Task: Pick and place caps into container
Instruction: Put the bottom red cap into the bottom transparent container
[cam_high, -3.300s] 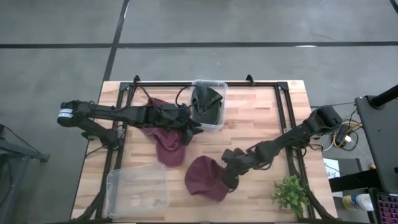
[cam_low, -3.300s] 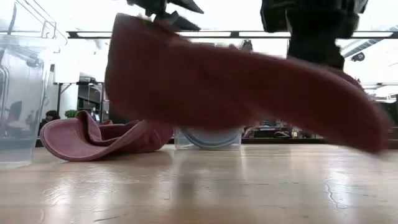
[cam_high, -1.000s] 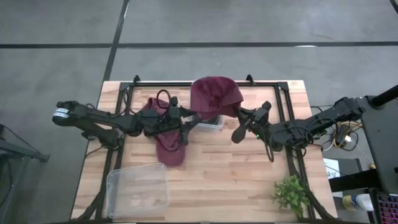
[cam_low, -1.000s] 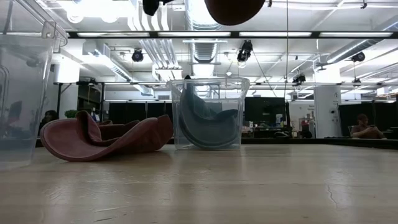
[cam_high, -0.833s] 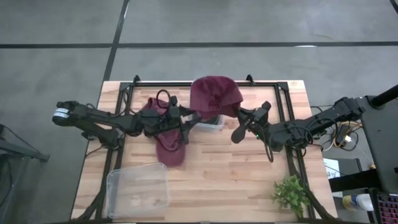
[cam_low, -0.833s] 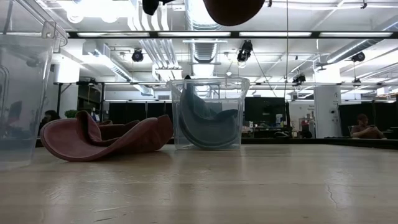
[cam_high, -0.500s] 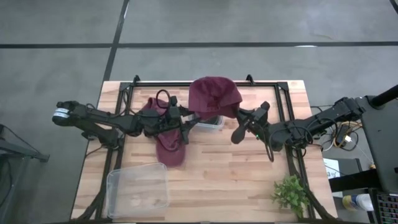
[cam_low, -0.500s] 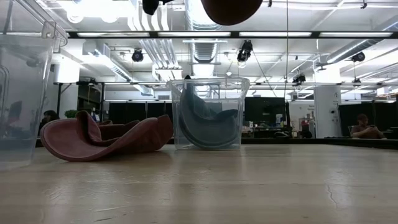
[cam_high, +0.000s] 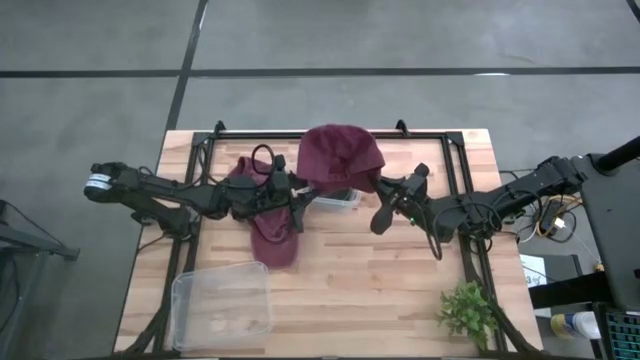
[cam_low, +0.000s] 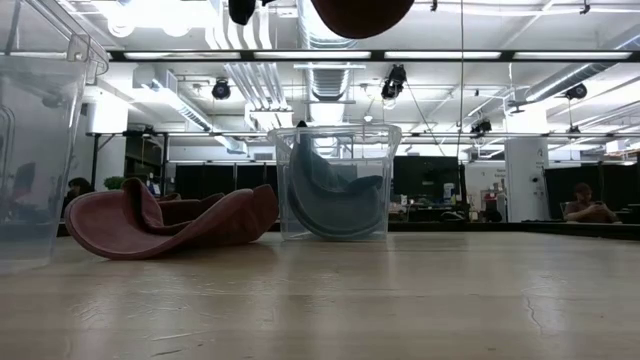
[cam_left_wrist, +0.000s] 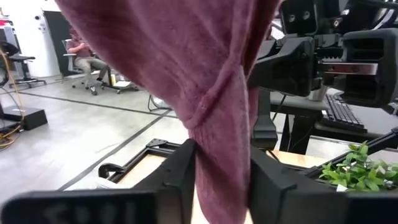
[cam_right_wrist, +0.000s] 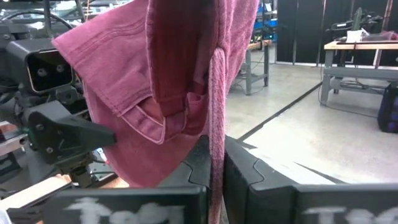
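Right now you have one maroon cap (cam_high: 343, 155) held up in the air between both arms, hanging over the far clear container (cam_high: 338, 198) where an olive cap (cam_low: 335, 195) already sits. Your left claw (cam_left_wrist: 221, 171) is clamped on a gathered fold of the fabric, and your right claw (cam_right_wrist: 216, 165) is pinched on the cap's edge, so both are closed on the same cap. Two more maroon caps (cam_high: 268, 215) lie on the counter (cam_high: 400, 290) just beside that container, under the left arm.

The risk is in the release. If you let go with one claw first, the cap could swing on the other and drape over the container's rim or drop outside. Since the soft fabric hangs wider than the opening looks from above, it may catch on the wall unless you lower it well in. Watch the left arm too: it sits close over the caps on the counter and could drag them.
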